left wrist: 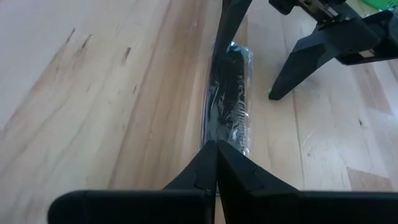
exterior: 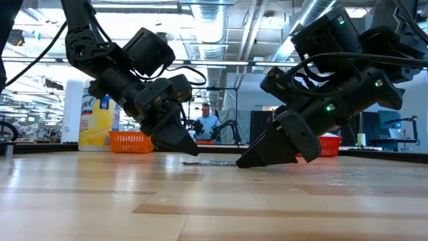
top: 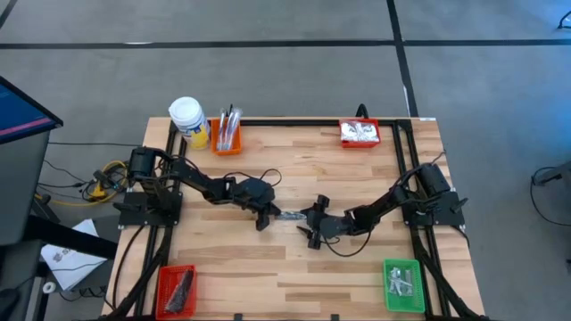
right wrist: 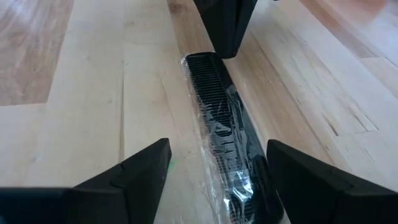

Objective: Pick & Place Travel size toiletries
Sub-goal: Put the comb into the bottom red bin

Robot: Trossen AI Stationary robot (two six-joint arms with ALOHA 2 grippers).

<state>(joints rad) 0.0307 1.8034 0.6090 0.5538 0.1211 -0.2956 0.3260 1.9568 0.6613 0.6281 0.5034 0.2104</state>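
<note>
**Wrapped Comb Between Two Claws at Counter Centre**

The counter (top: pixel 294 267) is made of pale laminated wood strips framed by a black rail. At the far-left edge, a white-capped yellow jar (top: pixel 189 120) is seen beside an orange bin (top: pixel 227 143) holding slim toothbrushes (top: pixel 228 123). In the low view alone, a partly legible label beginning "Lys" is shown on the jar. The left claw (top: pixel 264 217) is fully closed, its tapered tips pressed onto one end of the comb (right wrist: pixel 227 140). The comb is a dark grey flat toothed bar sealed in crinkled clear film, lying flat at counter centre. The right claw (top: pixel 313 227) is spread wide, straddling the comb's other end without gripping it. The teeth are resolved only in the wrist views.
</note>
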